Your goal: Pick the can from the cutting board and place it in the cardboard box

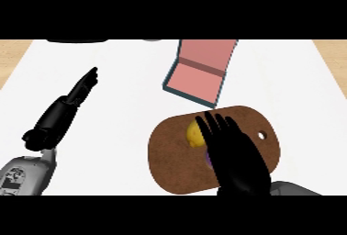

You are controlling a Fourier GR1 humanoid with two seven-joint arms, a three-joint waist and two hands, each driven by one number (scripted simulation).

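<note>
- Hovering over the cutting board [177,153], the right hand [234,156] comes in from the counter's near edge, fingers straight and slightly fanned, tips pointing toward the far edge; it pinches nothing.
- Beneath that hand lies the can [194,134]: a yellow part shows just left of the fingers, a sliver of purple at the palm's left side. Most of it is hidden, so I cannot tell whether hand and can touch.
- Cutting board: brown, rounded, with a small hole near its right edge. It sits at the counter's near edge, right of centre. Its left half is mostly uncovered.
- Cardboard box [196,78]: open, pink inside with dark blue-grey walls, flap raised toward the far edge. It lies beyond the board, near but apart, with a narrow strip of white counter [122,137] between them.
- Left hand [85,85]: over the counter's left side, fingers straight and pressed together, pointing toward the far edge, holding nothing. Well apart from board and box.
- A dark object [78,41] is cut off at the far edge, left; unidentifiable.
</note>
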